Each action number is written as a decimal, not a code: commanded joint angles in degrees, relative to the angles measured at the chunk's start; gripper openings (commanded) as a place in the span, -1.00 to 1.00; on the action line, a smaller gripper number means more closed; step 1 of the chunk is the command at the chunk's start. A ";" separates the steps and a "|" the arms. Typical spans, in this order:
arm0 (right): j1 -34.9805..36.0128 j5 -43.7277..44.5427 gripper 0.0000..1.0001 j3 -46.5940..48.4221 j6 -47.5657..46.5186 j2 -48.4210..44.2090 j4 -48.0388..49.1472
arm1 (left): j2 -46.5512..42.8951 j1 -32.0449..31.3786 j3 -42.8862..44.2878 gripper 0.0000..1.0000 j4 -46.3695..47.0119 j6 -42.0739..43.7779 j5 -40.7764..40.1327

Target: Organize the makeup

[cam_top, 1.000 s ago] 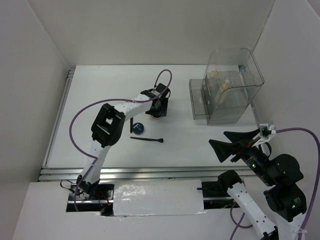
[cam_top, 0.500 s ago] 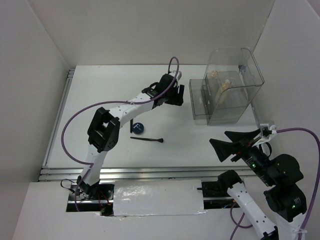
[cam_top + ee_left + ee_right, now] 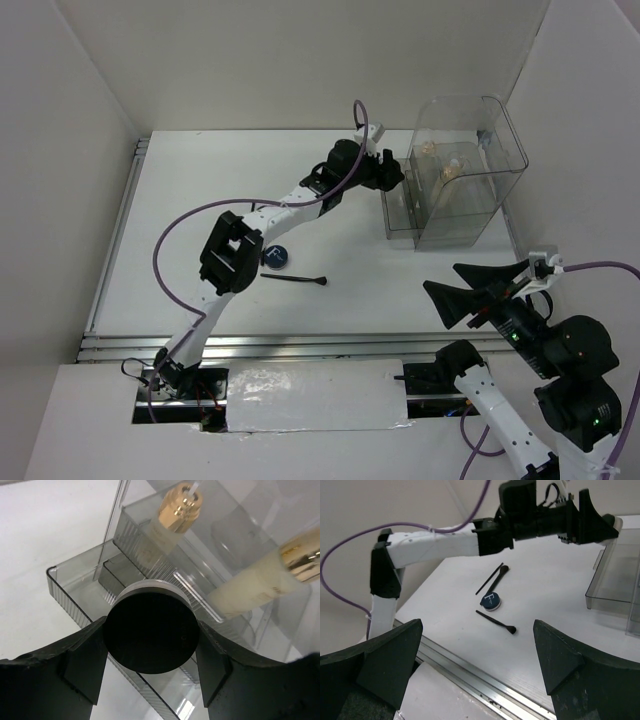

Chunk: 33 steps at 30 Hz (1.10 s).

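My left gripper [image 3: 391, 172] is shut on the round black compact [image 3: 151, 632] and holds it above the low front tray [image 3: 60, 582] of the clear organizer box [image 3: 470, 190]. Two beige tube bottles with gold caps [image 3: 172, 520] [image 3: 260, 582] lie inside the box. The round dark-blue compact [image 3: 277, 257] lies mid-table and also shows in the right wrist view [image 3: 491, 601]. A thin black brush [image 3: 295, 279] lies just in front of it. Two more thin black sticks [image 3: 492, 577] lie behind it. My right gripper [image 3: 441, 279] is open and empty, held above the near right of the table.
White walls enclose the table on the left, back and right. A metal rail [image 3: 300, 345] runs along the near edge. The left arm [image 3: 290, 205] stretches diagonally over the table's middle. The organizer stands at the back right, near the right wall.
My left gripper has carried the black compact up and to the right, from the table's middle to the organizer's front tray. The right arm has hardly moved.
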 commanded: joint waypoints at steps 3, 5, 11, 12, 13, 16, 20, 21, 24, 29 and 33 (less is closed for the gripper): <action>0.46 -0.88 0.99 2.03 -0.99 -0.20 -0.07 | 4.25 -0.27 3.44 -0.44 9.25 -1.08 2.34; 0.46 -0.79 0.99 1.94 -1.17 -0.38 -0.34 | 5.13 -0.27 4.15 -0.38 9.43 -1.08 2.78; 0.46 -0.70 1.00 1.24 -1.17 -0.99 -0.34 | 6.89 -0.27 6.78 0.02 7.59 0.06 2.69; 0.46 -0.70 1.00 1.15 -1.17 -0.91 -0.34 | 7.16 -0.35 7.31 0.12 7.06 0.41 2.61; 0.37 -0.70 0.99 1.06 -1.17 -0.91 -0.25 | 7.33 -0.35 7.83 0.29 6.53 0.50 2.61; 0.46 -0.88 0.99 0.71 -1.08 -0.99 -0.16 | 7.86 -0.35 8.81 0.72 5.56 0.77 3.31; 0.46 -0.79 1.00 0.53 -1.08 -1.26 -0.16 | 8.48 -0.70 9.16 0.99 4.33 1.20 3.05; 0.46 -0.79 0.99 0.53 -1.08 -1.26 -0.16 | 8.65 -0.71 9.33 0.99 3.98 1.38 2.87; 0.37 -0.79 1.00 0.71 -1.08 -1.26 -0.25 | 8.83 -0.79 9.68 0.99 2.93 1.56 2.78; 0.55 -0.79 0.99 0.53 -1.17 -0.99 -0.07 | 3.32 -0.88 4.78 0.99 4.07 0.59 0.94; 0.37 -0.70 1.00 0.36 -1.26 -0.99 0.10 | -6.53 -1.06 -3.05 0.99 -1.01 -1.08 -9.41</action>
